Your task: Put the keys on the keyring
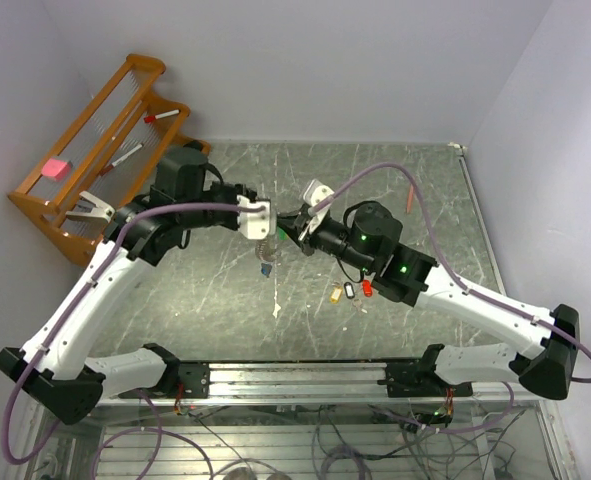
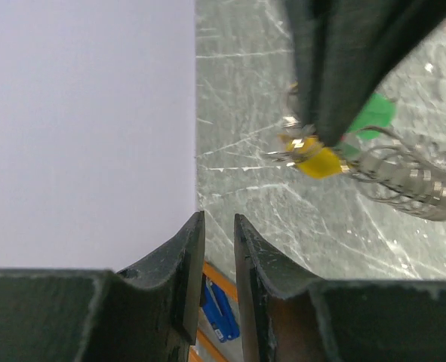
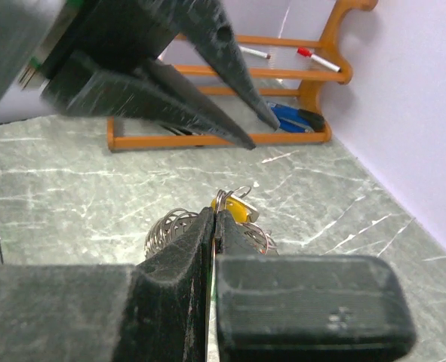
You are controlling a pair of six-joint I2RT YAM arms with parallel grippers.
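My right gripper is shut on the keyring, a silvery loop with a yellow-orange band, held above the table's middle. A metal coil spring hangs from it. In the left wrist view the keyring shows below the right fingers, with a green key tag and the spring beside it. My left gripper hovers just left of the ring, jaws a narrow gap apart and empty. Yellow, black-and-white and red keys lie on the table under the right arm.
A wooden rack stands at the far left against the wall. It holds red-capped pens, a pink block and a blue tool. A small orange stick lies far right. Walls close off the left, back and right.
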